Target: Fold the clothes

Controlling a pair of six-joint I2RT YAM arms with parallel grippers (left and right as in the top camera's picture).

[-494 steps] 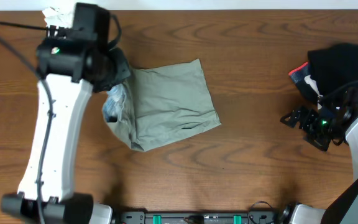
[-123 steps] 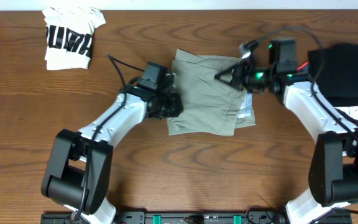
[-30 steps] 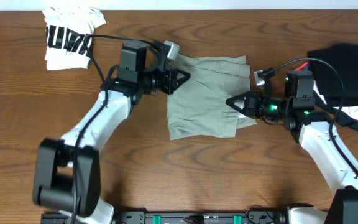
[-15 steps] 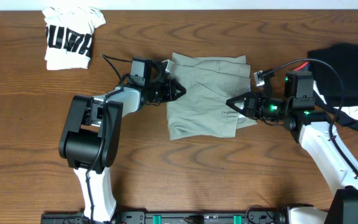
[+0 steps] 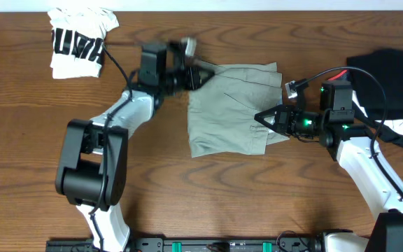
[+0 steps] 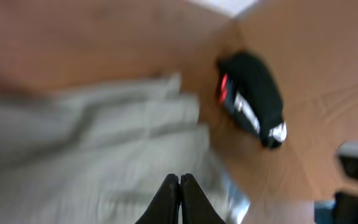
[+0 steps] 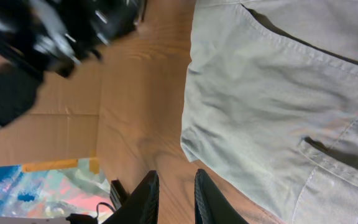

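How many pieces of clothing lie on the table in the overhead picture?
3: a white printed tee at the far left corner, khaki shorts in the middle, and a black garment at the right edge. That last heap may hide more.

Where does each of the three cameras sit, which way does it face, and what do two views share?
Overhead: fixed above the table, looking straight down; both arms, the shorts, white tee and black garment show.
Left wrist: on the left arm, looking past its shut left gripper across the blurred shorts toward the black garment.
Right wrist: on the right arm, looking past its open right gripper over the shorts toward the left arm.
Shared: all three show the shorts; overhead and left wrist share the black garment.
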